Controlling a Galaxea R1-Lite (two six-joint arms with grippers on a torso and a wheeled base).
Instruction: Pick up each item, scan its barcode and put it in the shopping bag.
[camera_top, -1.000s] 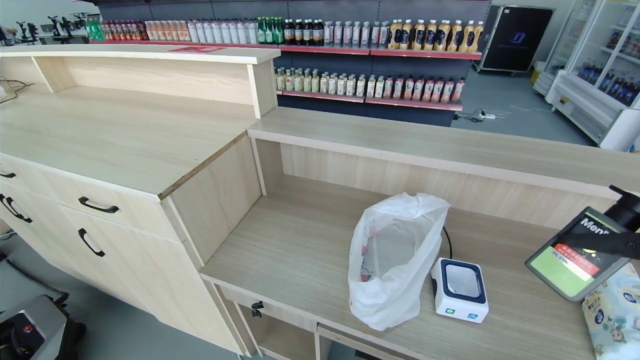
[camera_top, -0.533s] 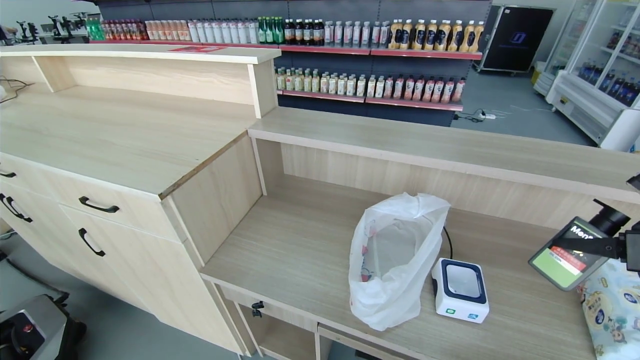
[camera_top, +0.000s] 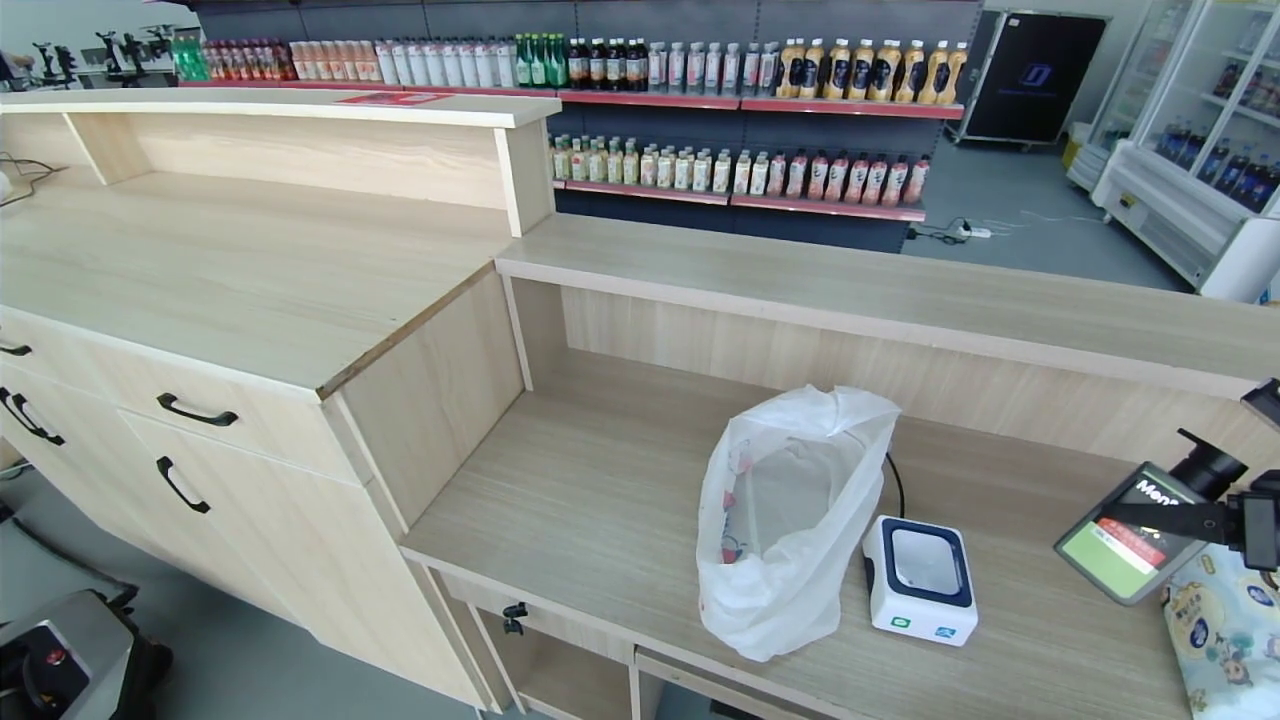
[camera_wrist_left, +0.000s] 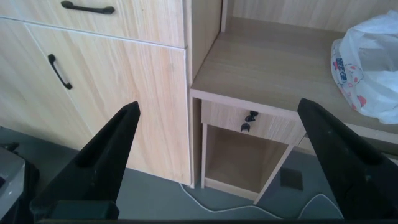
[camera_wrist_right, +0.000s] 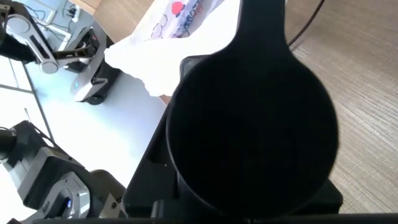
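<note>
Black fingers of the left gripper (camera_wrist_left: 217, 109) stand spread wide with nothing between them, high in front of the cabinet (camera_wrist_left: 124, 68), short of the counter (camera_top: 600, 480) and well apart from every item. Nearest on the counter's right end lies a patterned pack (camera_top: 1225, 640), flat and untouched. Just above and beyond it the right gripper (camera_top: 1180, 510) is clamped across a green-labelled bottle (camera_top: 1105, 555), held tilted in the air with its dark pump top raised toward the back. From the right wrist camera that dark top hides the grip itself. The bottle is to the right of the scanner (camera_top: 920, 578), near it but not over its glass. The scanner sits just beside the shopping bag (camera_top: 790, 520), which stands open-mouthed with a cable (camera_top: 897, 480) running behind it; whether anything lies inside I cannot tell. Farther off, shelves of drinks (camera_top: 740, 170) line the aisle. My reading: the bottle is picked up, but its scan and bagging are left, and the pack has all three steps to go
</note>
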